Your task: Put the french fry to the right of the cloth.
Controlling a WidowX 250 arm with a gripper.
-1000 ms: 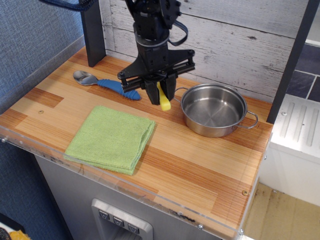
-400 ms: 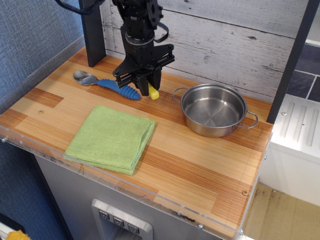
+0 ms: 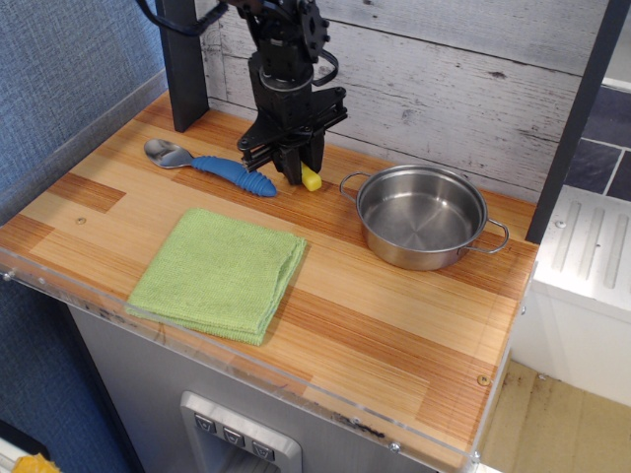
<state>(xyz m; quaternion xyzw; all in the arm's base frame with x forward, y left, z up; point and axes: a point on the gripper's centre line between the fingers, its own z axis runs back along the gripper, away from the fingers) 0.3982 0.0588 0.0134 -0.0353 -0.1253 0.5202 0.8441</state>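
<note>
The small bright yellow plastic french fry [image 3: 311, 178] shows only as a short stub of glossy yellow with a squared lower end; its wavy edges cannot be made out here, because most of its length is hidden behind the black fingers of the robot's pincer [image 3: 299, 168]. The pincer is clenched on the french fry, gripping it near the top so the stub pokes out below and slightly right of the fingertips. Whether the lower end touches the striped wooden tabletop [image 3: 394, 325] or hangs just above it cannot be told.

The french fry sits near the back of the tabletop, between the blue-handled spoon with a grey metal bowl [image 3: 212, 164] and the round stainless steel pot with two loop handles [image 3: 422, 215], just beside the ridged end of the spoon's handle. The light green folded square cloth [image 3: 219, 272] lies well apart, toward the front left, its soft texture visible and its right edge showing folded layers.

The arm above the pincer is cut off by the top of the frame.
</note>
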